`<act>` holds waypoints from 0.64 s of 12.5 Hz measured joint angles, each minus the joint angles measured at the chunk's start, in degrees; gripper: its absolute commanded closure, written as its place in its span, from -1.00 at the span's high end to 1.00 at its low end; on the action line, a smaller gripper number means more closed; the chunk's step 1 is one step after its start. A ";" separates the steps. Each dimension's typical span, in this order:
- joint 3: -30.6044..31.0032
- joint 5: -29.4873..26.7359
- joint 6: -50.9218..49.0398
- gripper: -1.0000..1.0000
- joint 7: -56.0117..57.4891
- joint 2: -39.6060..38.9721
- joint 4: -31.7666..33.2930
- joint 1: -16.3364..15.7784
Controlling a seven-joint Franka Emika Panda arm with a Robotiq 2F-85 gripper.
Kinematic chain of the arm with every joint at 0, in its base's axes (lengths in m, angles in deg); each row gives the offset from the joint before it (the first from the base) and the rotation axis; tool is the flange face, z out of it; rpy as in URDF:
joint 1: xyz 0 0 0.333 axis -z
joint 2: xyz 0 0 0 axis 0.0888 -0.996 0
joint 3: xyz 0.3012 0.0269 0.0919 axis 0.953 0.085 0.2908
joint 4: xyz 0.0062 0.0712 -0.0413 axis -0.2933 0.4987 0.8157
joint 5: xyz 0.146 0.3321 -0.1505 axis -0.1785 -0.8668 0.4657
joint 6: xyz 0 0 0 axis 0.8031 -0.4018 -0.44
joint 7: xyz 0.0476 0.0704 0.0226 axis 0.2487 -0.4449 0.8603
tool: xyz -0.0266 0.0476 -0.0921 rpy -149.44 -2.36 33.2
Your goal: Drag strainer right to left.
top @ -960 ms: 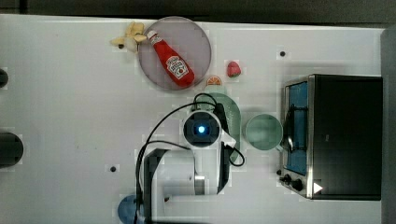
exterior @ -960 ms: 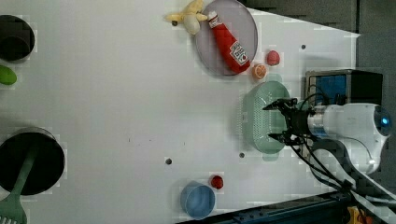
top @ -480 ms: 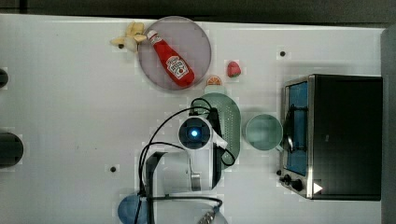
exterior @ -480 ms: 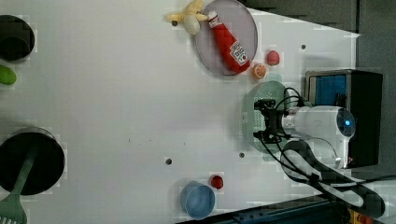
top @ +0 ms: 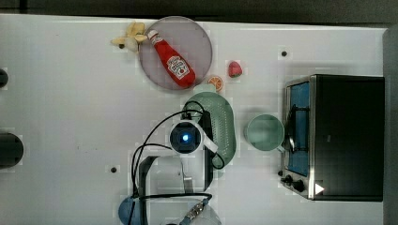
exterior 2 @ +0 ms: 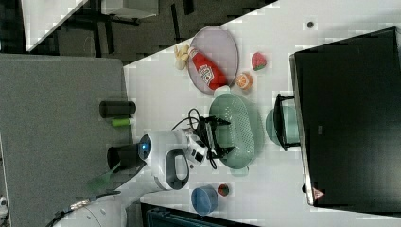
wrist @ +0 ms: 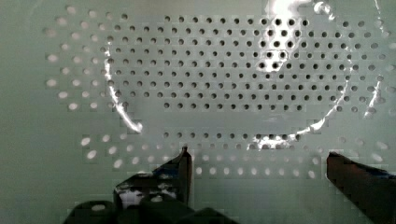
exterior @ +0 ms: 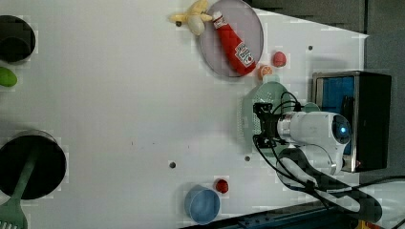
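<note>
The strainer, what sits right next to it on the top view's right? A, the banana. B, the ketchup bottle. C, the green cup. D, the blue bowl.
C: in the top view the green cup stands just to the right of the strainer, between it and the toaster oven; the ketchup bottle lies on the plate farther up the top view.

- The ketchup bottle (top: 172,64) carries a white label, but its lettering is too small to read.
- A white triangle sign (top: 319,188) sits at the corner of the oven (top: 345,136).
- No words or numbers are readable.
</note>
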 measured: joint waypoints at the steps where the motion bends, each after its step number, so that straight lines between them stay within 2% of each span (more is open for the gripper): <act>1: -0.17 -0.16 -0.56 1.00 -0.78 0.18 0.00 -0.60; 4: 0.84 0.07 -0.62 1.00 -1.87 0.42 -0.11 -1.98; 8: 1.58 0.81 -2.07 1.00 -3.94 1.44 -0.90 -5.89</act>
